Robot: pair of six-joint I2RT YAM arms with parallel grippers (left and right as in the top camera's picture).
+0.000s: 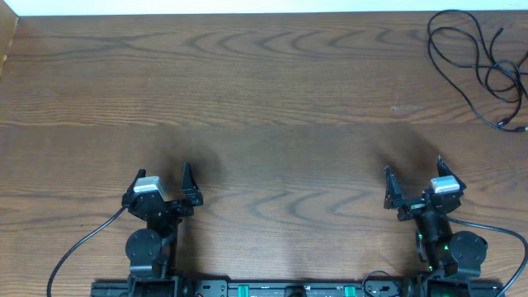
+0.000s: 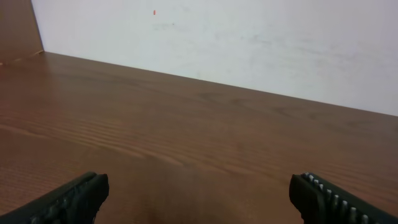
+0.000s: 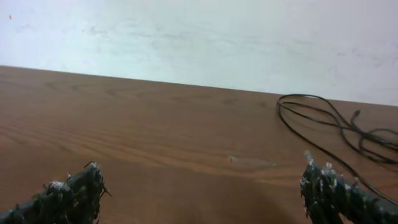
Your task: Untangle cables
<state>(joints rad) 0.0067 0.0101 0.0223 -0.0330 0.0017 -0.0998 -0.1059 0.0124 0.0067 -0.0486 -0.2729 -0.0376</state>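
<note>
– Cables (image 1: 483,70), where?
– Far right corner of the worktop (image 1: 247,99). Thin, black, lying in loose overlapping loops, w/ a small plug end (image 1: 505,124) toward the right edge. The right wrist view shows the cables (image 3: 323,121) ahead & to the right, flat on the wood.
– Left end effector (image 1: 162,175)?
– Near edge, left side. Fingers spread wide, nothing btwn them. Well apart from the cables.
– Right end effector (image 1: 414,172)?
– Near edge, right side. Also spread wide & empty. The cables lie beyond it, toward the far edge, not touching.
</note>
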